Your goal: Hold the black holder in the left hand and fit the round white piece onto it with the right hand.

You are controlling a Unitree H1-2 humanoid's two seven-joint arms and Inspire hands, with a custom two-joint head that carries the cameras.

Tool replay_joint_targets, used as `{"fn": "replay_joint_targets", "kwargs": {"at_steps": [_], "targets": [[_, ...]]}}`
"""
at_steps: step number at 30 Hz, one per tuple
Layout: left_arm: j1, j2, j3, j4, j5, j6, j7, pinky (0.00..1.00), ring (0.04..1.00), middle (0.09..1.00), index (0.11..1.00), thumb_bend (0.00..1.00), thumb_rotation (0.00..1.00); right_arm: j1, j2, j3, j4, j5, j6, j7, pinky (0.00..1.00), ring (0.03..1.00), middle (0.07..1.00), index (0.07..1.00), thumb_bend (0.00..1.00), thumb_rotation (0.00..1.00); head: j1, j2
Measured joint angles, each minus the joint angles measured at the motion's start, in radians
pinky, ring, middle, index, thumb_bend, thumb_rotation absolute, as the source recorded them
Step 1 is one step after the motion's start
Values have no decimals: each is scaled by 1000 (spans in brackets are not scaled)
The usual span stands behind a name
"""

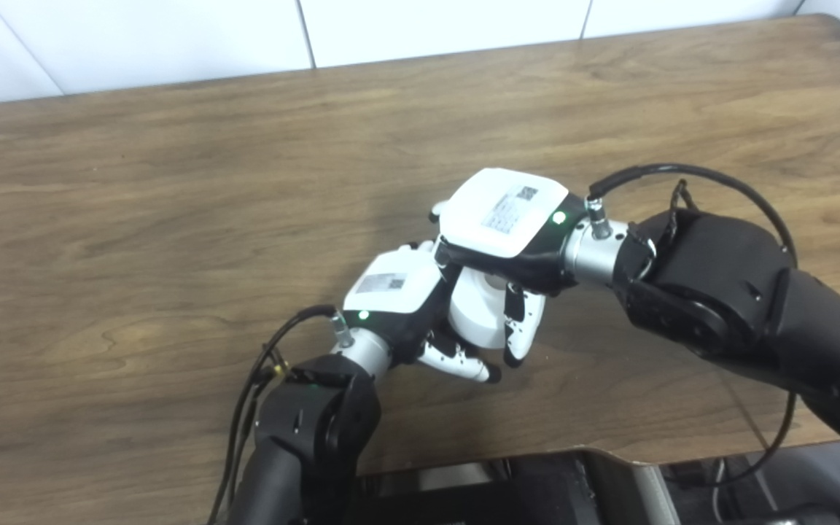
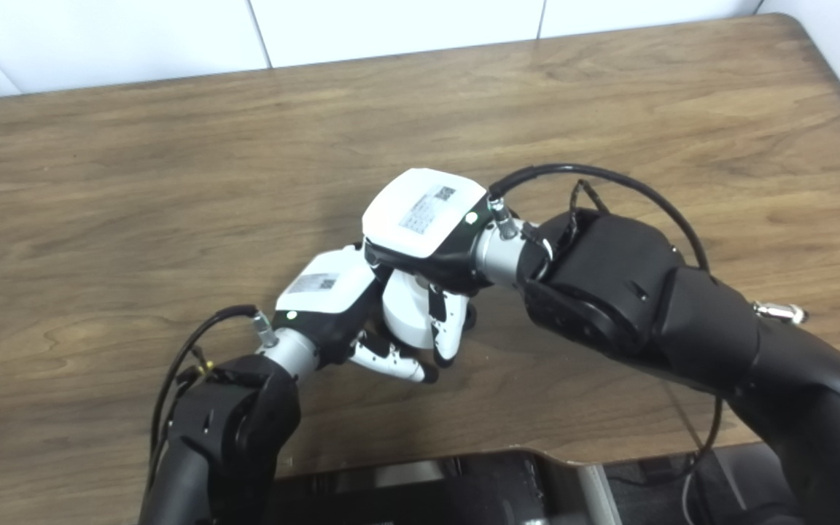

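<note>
The left hand (image 1: 398, 306) reaches in from the lower left, its glossy white back shell turned up and its black-jointed white fingers (image 1: 460, 362) curled under the round white piece (image 1: 480, 312). Whether it grips anything beneath cannot be told, because the black holder is hidden between the two hands. The white piece is a smooth, matte, puck-like cylinder, held in the air just above the table and wedged between both palms. The right hand (image 1: 507, 233) comes in from the right and lies over the top of it, with its fingers (image 1: 518, 328) wrapped down the near side and closed on the piece. Both hands touch or nearly touch at the knuckles.

Each shell is a rounded square of hard plastic with a small green light near the wrist and a grey printed label bearing a square code. The writing is too small to read. Brushed metal wrist collars join the hands to bulky black forearms, and thin black cables loop from each.

The table (image 1: 135, 219) is brown wood-grain laminate with a rounded far corner. Beyond it stands a wall of white panels (image 1: 172, 36).
</note>
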Motion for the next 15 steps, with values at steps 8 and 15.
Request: {"fn": "replay_joint_targets", "kwargs": {"at_steps": [8, 15], "targets": [[-31, -12, 16, -19, 50, -4, -116, 1000, 1000, 1000, 989, 1000, 375, 1, -4, -17, 5, 12, 0, 0, 814, 911, 814, 703, 1000, 320, 5, 5], [-59, -20, 38, -50, 91, -11, -239, 1000, 1000, 1000, 1000, 1000, 357, 5, -6, -33, 16, 19, 0, 0, 837, 913, 812, 701, 1000, 313, 17, 0]]}}
